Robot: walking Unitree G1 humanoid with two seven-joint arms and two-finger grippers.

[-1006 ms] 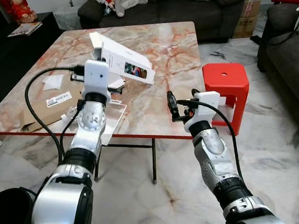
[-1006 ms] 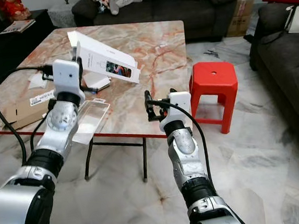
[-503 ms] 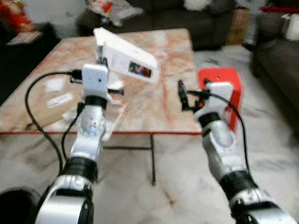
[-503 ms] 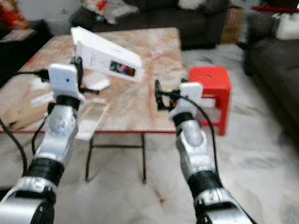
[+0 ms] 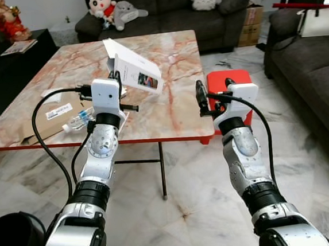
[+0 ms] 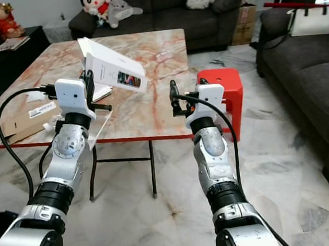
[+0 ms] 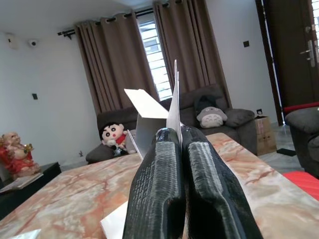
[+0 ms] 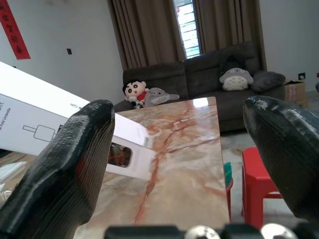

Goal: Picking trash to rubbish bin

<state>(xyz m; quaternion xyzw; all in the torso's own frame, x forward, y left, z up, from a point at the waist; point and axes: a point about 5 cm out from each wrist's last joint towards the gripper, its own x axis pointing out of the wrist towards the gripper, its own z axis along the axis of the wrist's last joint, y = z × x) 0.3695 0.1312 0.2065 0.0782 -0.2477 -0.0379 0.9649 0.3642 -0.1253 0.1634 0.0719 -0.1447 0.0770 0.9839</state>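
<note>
One piece of trash in hand: left end effector has its fingers pressed together on a flap of the white carton, pinching it; carton is lifted clear of the surface, tilted, hanging over the marble top just above the left wrist; right end effector sits spread and empty, raised in front of the surface's near edge, close to the red stool; right wrist view shows both its fingers well apart with the carton off to one side, not touching.

Other litter left on the surface: brown cardboard piece with a label, a clear plastic bottle beside it, some white paper further back; all well left of the carton.

Black bin is on the floor at the robot's near left, well apart from the carton and below the surface level.

Step, as I read it: pick done, carry phase; carton not yet in the bin.

Next move calls for: turn left and bring the left arm down and back toward the bin; keep the pinch tight, since it grips only a thin flap and the carton may swing or slip; line the carton up over the bin mouth before releasing; watch the left arm cable near the surface edge.
</note>
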